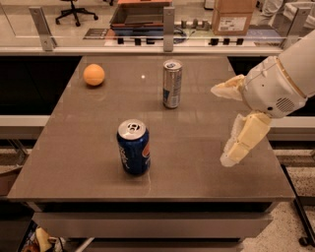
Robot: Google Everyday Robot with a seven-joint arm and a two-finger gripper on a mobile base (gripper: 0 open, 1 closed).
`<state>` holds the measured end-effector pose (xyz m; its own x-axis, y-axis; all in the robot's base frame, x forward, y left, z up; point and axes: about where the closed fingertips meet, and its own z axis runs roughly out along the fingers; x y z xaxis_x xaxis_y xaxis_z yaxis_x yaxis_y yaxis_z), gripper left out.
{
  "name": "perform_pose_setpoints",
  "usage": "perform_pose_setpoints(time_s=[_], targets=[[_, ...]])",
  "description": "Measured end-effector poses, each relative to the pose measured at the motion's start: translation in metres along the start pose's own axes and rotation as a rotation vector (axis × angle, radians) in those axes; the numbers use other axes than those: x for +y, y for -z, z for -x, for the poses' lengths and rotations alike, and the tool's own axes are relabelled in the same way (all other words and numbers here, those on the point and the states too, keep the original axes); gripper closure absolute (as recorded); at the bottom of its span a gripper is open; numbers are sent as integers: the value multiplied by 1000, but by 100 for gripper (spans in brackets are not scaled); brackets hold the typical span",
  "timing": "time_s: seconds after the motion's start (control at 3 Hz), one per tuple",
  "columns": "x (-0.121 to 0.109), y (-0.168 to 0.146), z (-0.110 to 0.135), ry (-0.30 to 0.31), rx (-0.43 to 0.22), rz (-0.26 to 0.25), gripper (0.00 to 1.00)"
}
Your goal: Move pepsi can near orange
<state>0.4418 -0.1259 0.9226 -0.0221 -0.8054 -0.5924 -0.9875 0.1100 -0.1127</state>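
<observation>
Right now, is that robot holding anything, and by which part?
Nothing is held: the tool hangs open above the table, well apart from the pepsi can.

Brown table point(197, 177), glossy top. Along far edge: rail w/ metal posts point(169, 28). Past far-left corner, office chair point(74, 10) on pale floor. Past far-right corner, cardboard box point(234, 15). Speckled floor point(290, 231) by near-right corner. Gripper point(220, 125) above table nr right edge, fingers spread.
</observation>
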Motion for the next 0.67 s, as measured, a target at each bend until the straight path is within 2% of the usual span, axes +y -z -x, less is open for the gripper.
perform_pose_setpoints(time_s=[0.67], targets=[[21,-39,27,-18,-119,83,0]])
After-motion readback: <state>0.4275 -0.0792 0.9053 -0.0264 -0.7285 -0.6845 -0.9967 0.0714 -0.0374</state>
